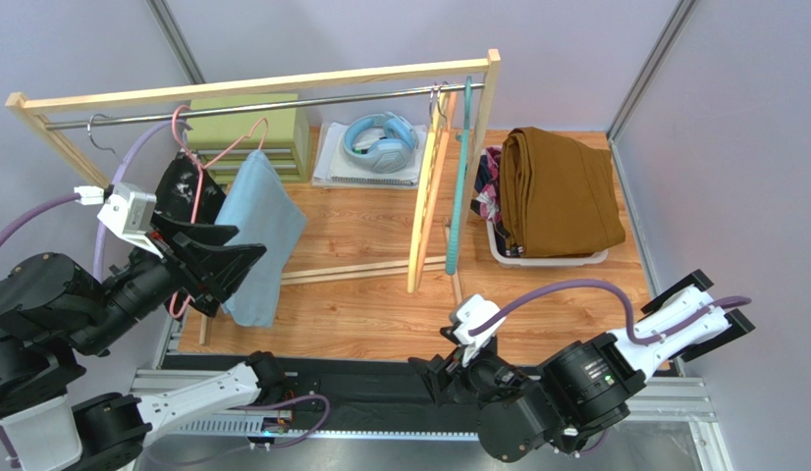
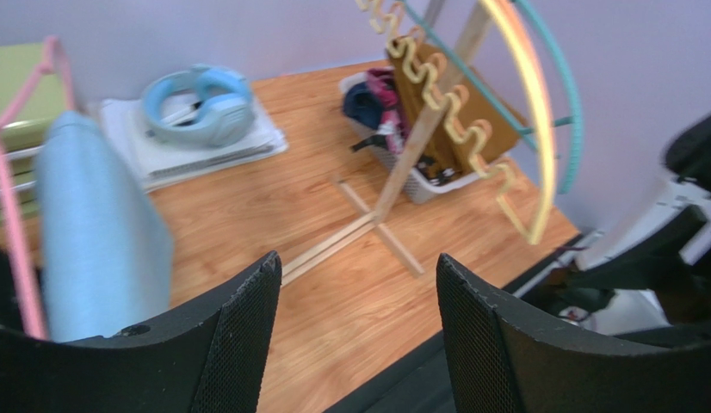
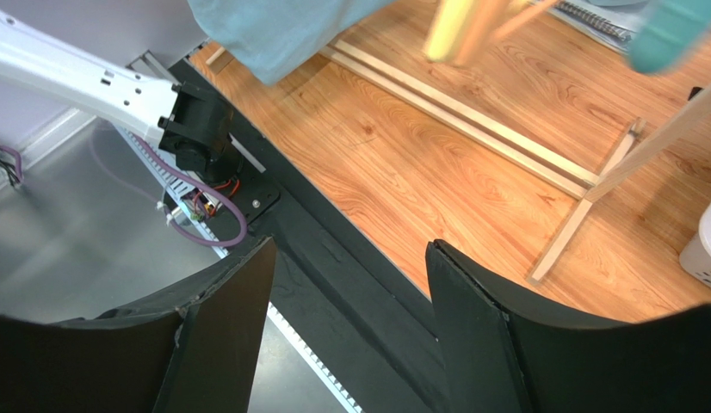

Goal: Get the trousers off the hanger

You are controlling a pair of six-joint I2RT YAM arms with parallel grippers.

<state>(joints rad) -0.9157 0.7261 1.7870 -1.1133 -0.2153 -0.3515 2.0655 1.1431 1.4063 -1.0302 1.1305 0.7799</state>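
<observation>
- Three pairs look done: the mustard-brown trousers (image 1: 557, 191) lie folded on top of the white basket (image 1: 547, 260) at the right of the bench (image 1: 380, 314). A floral pair (image 2: 383, 84) and a navy pair (image 2: 364, 103) are tucked beneath them.
- The yellow hanger (image 1: 426, 196) and teal hanger (image 1: 461, 186) hang bare on the rail (image 1: 311, 101).
- Two pairs are left, by my reading: the light blue trousers (image 1: 257, 231) are draped over the pink hanger (image 1: 223, 147) at the left of the rail, and a black speckled pair (image 1: 189, 186) hangs just behind them.
- The left claw (image 2: 357, 262) is spread wide and holds nothing, close beside the light blue trousers.
- The right claw (image 3: 350, 249) is also spread wide and empty, high over the bench's near edge, well apart from any garment.
</observation>
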